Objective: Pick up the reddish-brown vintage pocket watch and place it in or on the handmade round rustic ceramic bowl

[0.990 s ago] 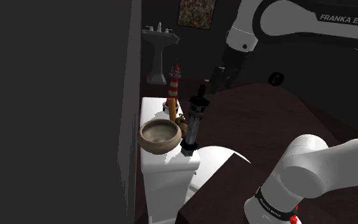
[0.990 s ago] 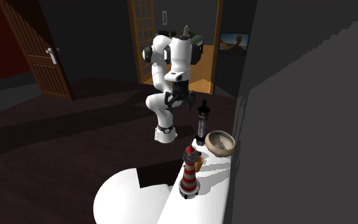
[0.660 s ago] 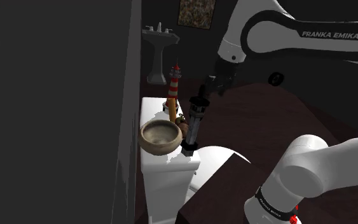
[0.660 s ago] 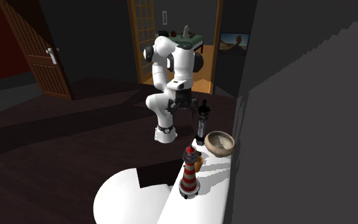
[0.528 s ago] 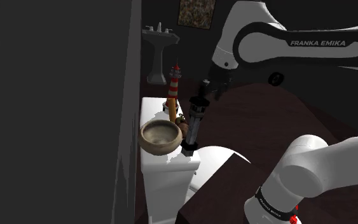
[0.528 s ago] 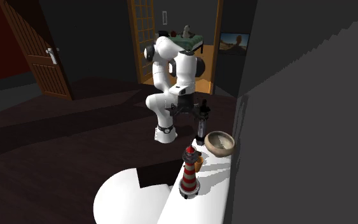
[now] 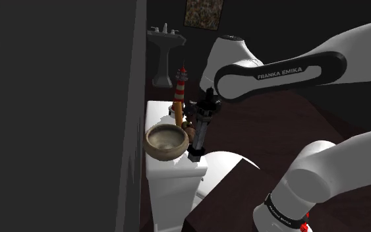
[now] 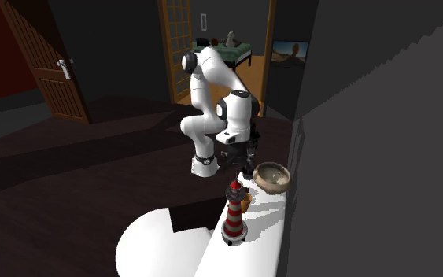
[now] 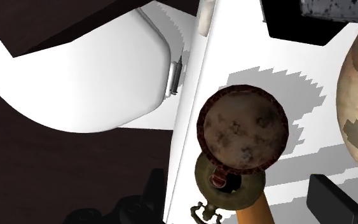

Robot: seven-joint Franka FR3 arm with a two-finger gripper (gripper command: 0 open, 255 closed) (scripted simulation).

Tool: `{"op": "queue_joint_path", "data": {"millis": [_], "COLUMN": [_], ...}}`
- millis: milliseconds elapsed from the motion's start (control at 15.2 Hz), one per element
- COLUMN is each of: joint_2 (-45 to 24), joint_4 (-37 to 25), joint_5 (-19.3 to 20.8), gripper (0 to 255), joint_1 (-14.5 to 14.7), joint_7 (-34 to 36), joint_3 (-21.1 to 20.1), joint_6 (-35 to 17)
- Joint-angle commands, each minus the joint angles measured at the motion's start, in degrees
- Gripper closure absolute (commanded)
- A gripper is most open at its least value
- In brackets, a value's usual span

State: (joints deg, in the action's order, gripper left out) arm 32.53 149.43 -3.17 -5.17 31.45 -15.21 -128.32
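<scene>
While my gripper [image 9: 240,191] hangs over the white ledge [image 9: 234,51], fingers spread wide and holding nothing, the reddish-brown pocket watch [image 9: 242,130] lies flat beneath it, just right of the bowl [image 7: 165,141] in the shoulder view.

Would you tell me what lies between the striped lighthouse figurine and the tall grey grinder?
The reddish-brown pocket watch lies there, close by the grinder and short of the lighthouse figurine, as the shoulder view shows.
</scene>
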Motion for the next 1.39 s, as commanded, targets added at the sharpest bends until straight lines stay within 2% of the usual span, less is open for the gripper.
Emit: {"op": "queue_joint_path", "data": {"millis": [0,66,528,1122,1188,1320], "joint_2": [-4.13,-6.09,-10.87,-11.19,-10.59,-12.29], "joint_4": [0.35,0.36,2.18,2.29,2.82,1.34], "joint_5": [0.32,0.67,2.07,1.63,1.39,2.07], "gripper": [0,0,0,0,255,255], "joint_1": [-1.47,-2.23,-3.43,-4.44,-4.38,-5.13], "joint_7": [4.42,6.50,7.56,7.25,6.62,6.29], "joint_3": [-2.06,-3.06,-4.07,-5.10,-4.62,-4.40], "joint_6": [-5.16,-7.33,-13.86,-14.39,-14.32,-14.57]}}
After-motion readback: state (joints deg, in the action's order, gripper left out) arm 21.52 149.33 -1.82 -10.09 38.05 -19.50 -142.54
